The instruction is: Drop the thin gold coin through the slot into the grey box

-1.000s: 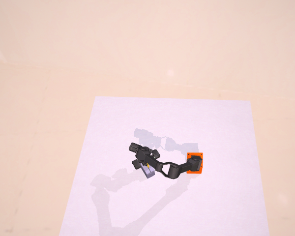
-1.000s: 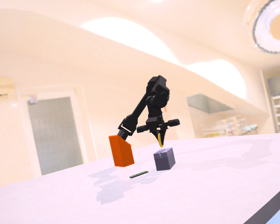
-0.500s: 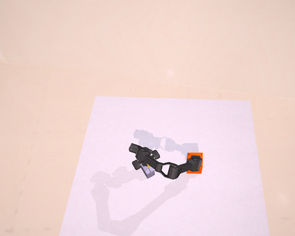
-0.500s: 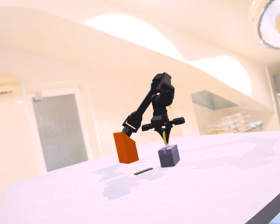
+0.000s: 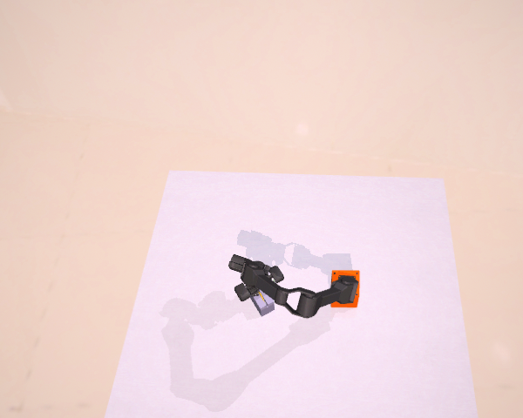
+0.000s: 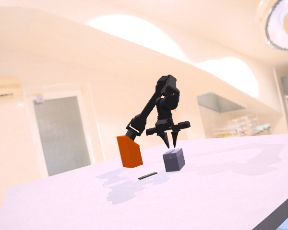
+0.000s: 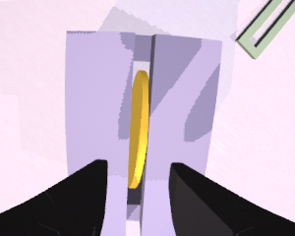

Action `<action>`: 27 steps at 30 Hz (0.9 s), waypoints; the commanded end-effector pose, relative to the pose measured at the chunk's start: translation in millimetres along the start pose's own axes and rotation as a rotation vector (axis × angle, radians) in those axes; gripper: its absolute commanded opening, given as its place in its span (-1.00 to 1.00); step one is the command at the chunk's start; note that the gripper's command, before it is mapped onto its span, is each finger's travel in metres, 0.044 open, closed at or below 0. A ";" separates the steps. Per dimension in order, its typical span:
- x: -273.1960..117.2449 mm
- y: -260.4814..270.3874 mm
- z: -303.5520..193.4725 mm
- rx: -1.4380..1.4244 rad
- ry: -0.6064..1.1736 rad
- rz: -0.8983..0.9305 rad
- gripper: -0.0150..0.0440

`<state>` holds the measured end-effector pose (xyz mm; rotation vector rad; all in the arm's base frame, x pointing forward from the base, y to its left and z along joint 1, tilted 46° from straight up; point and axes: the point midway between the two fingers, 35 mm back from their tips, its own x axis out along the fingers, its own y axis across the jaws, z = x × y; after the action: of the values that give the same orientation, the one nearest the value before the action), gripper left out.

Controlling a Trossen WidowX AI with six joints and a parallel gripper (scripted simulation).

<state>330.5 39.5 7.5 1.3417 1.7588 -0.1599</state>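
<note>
The gold coin (image 5: 262,297) (image 7: 139,130) stands on edge in the slot of the grey box (image 5: 265,308) (image 6: 173,163) (image 7: 95,98), in line with the slot. No part of it shows above the lid in the exterior view; how deep it sits is hard to tell. My gripper (image 6: 171,147) (image 7: 139,172) is open, with its two fingertips apart just above the lid, one on each side of the slot line, and nothing between them. The dark-green holder (image 6: 147,175) (image 7: 247,47) is empty and lies beside the box; in the top view it cannot be made out.
The arm's orange base (image 5: 336,302) (image 6: 130,154) stands on the pale table (image 5: 388,225) (image 6: 65,198), to the right of the box in the top view and to its left in the exterior view. Shadows of the arm fall across the table and the lid.
</note>
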 end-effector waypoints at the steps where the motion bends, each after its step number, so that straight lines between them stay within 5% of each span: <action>1: -0.3 0.1 0.1 -0.002 0.000 -0.001 0.05; 8: -0.3 0.1 0.1 -0.002 0.000 -0.001 0.05; 19: -50.5 -2.0 -1.3 0.006 0.004 -0.001 1.00; 27: -59.8 -2.8 -2.4 0.008 0.006 -0.001 1.00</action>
<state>328.4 -3.0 48.9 1.3590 1.7586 -0.1671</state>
